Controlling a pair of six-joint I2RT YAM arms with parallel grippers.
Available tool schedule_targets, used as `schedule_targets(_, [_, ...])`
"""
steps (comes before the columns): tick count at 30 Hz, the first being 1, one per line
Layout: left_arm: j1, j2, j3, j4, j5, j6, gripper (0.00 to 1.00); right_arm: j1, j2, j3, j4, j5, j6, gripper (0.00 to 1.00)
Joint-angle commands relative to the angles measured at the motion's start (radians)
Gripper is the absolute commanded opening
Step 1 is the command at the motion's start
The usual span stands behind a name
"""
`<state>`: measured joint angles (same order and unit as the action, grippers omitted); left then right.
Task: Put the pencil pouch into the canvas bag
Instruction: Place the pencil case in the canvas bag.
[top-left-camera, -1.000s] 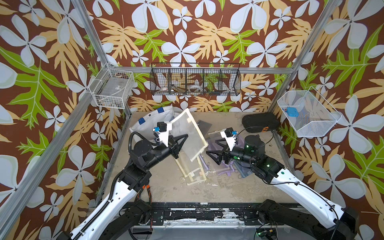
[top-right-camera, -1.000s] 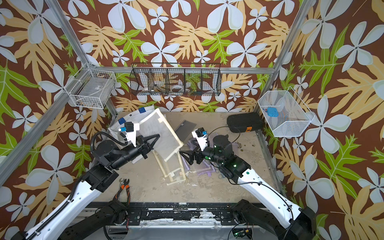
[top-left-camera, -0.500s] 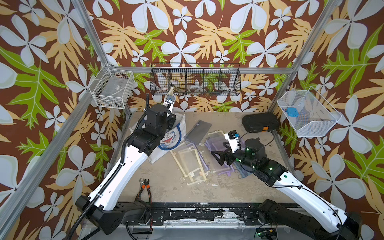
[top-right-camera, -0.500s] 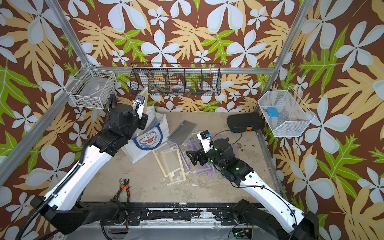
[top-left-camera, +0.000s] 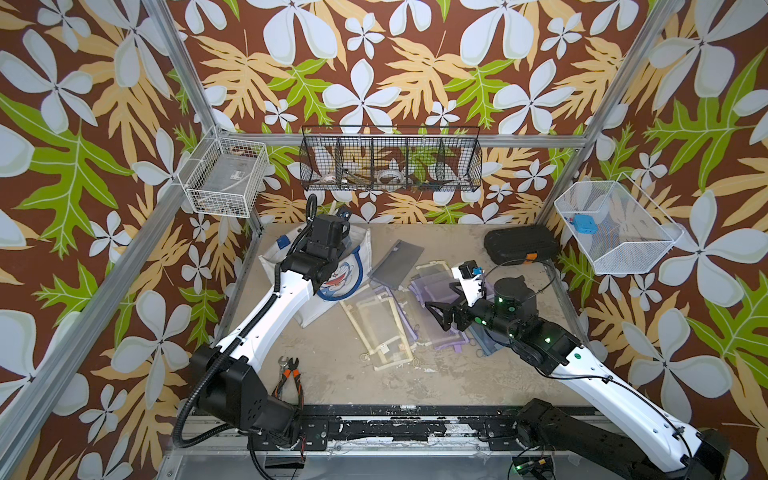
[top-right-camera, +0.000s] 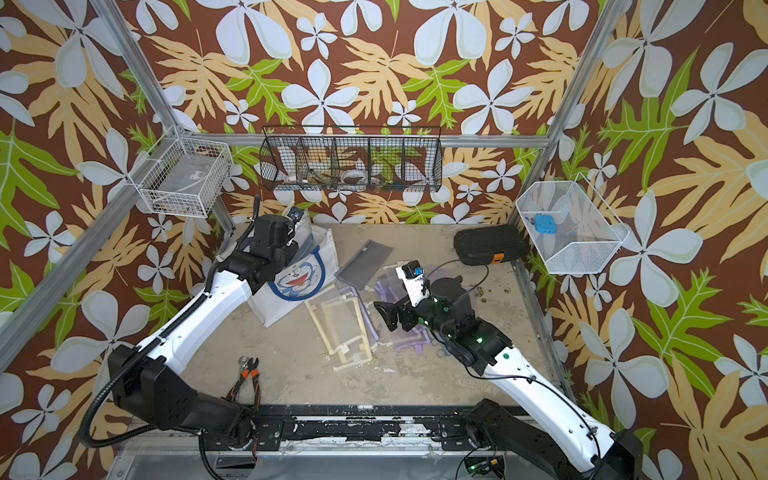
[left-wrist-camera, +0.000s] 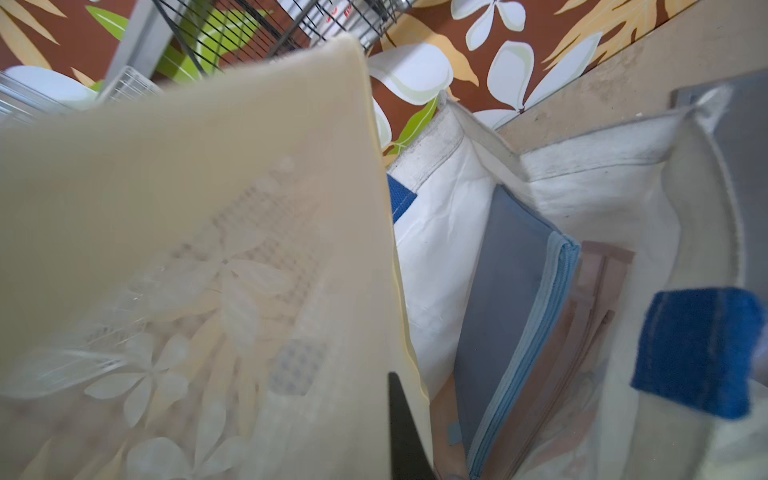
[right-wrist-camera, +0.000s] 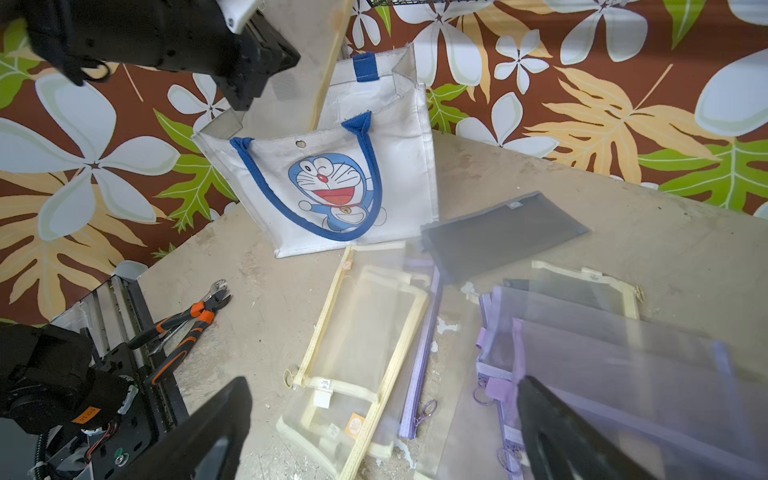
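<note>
The left gripper (left-wrist-camera: 401, 419) pinches the cream pouch (left-wrist-camera: 208, 249) at the mouth of the bag (right-wrist-camera: 374, 124), far left; the right gripper (top-left-camera: 444, 300) hangs wide open, empty, over purple pouches (right-wrist-camera: 602, 353).

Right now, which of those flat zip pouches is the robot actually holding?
The cream mesh pouch pinched in the left gripper, at the canvas bag's open mouth. The purple pouches, grey pouch and other cream pouch lie on the table.

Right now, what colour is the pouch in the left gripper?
Pale cream pouch, translucent mesh; clearest in the left wrist view.
</note>
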<state>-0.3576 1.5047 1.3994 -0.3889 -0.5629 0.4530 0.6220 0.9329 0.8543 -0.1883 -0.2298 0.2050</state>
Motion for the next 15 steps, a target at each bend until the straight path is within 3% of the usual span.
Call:
schedule_targets(1, [0.002, 0.021, 0.03, -0.01, 0.05, -0.011, 0.0, 0.001, -0.015, -0.002, 0.003, -0.01, -0.004, 1.0])
schedule_targets(8, [0.005, 0.058, 0.025, -0.064, 0.118, -0.097, 0.02, -0.001, -0.032, 0.023, 0.0, -0.032, 0.002, 1.0])
schedule_targets(15, [0.006, 0.087, -0.002, -0.094, -0.008, -0.123, 0.0, -0.001, -0.027, 0.073, -0.009, -0.052, 0.004, 1.0])
